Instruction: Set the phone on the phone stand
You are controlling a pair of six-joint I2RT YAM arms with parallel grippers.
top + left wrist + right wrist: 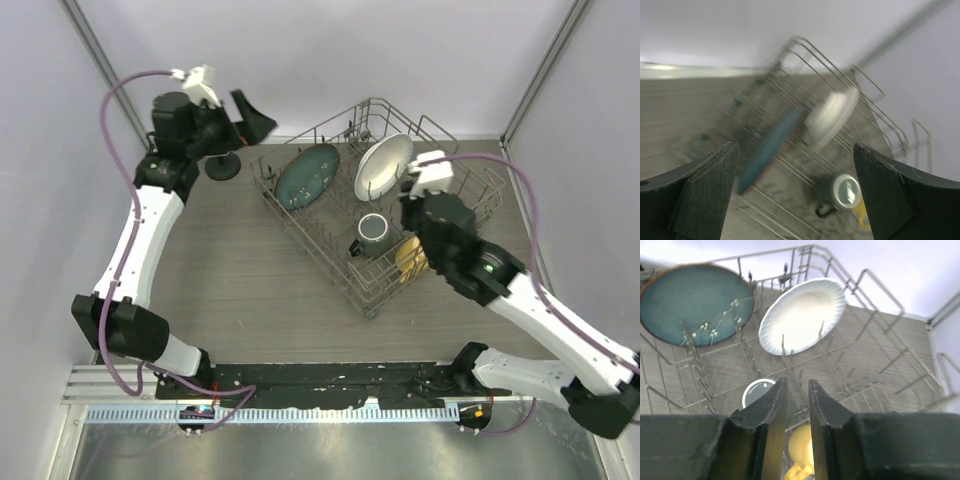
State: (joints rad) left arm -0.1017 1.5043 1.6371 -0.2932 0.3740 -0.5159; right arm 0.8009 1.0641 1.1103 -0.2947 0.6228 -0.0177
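Left gripper [795, 200] is spreading its fingers wide near the far left corner, holding nothing. Right gripper [797, 405] is keeping its fingers almost together over the wire rack [330, 265]. A small black phone stand [221, 167] is sitting on the gray wood table [230, 290], between pale walls. No phone is showing.

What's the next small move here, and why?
Probably lift the right pincer slightly off the rack to search it. The phone shows in no view. The left pincer is wide open and empty beside the stand, the right one is nearly closed on nothing, and the right arm hides part of the rack from the top camera.
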